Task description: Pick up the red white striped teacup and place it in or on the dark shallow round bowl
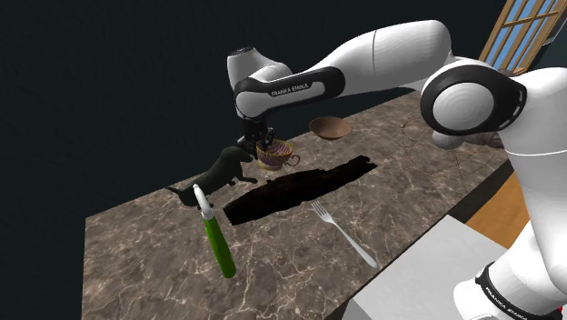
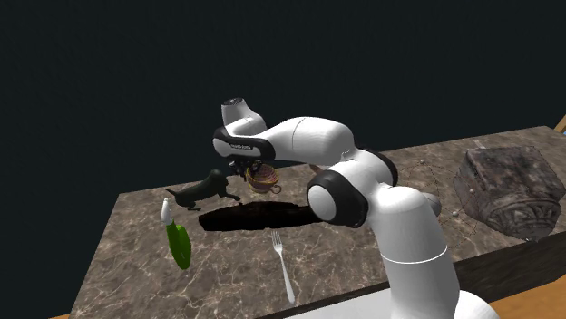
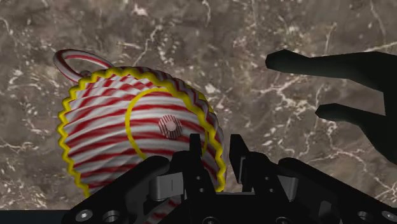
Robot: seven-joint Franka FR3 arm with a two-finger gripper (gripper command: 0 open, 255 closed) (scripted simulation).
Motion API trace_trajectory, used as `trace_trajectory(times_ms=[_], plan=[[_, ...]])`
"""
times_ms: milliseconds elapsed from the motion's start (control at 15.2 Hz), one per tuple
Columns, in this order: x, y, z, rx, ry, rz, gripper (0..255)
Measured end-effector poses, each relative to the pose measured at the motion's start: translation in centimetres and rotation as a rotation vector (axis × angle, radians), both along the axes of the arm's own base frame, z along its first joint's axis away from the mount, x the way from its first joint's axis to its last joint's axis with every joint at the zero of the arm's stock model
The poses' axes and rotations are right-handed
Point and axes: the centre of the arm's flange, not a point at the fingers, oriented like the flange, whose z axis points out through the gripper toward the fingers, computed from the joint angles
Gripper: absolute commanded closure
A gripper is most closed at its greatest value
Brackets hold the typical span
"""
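The teacup (image 3: 137, 137), striped red and white with a wavy yellow rim and a looped handle, sits on the brown marble counter (image 1: 136, 264). My gripper (image 3: 216, 151) comes down on it from above, one finger inside the rim and one outside, clasping the cup's wall on the side away from the handle. The cup (image 1: 277, 155) stands under the gripper (image 1: 259, 142) in the shoulder view. I cannot tell whether the cup has left the surface. The dark brown shallow bowl (image 1: 329, 127) rests further back on the counter, toward the shoulder view's right. The second exterior view also has the cup (image 2: 264, 178).
A dark dog figurine (image 1: 223, 171) stands right beside the cup. A green-handled utensil (image 1: 216, 238) lies near the front, and a fork (image 1: 343, 234) lies to its right. A carved stone block (image 2: 508, 186) sits at the counter's far end.
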Motion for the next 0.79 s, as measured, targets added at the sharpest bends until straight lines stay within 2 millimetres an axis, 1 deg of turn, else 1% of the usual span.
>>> trace_trajectory(times_ms=[792], plan=[[0.0, 0.1, 6.3, 0.000, 0.000, 0.000, 255]])
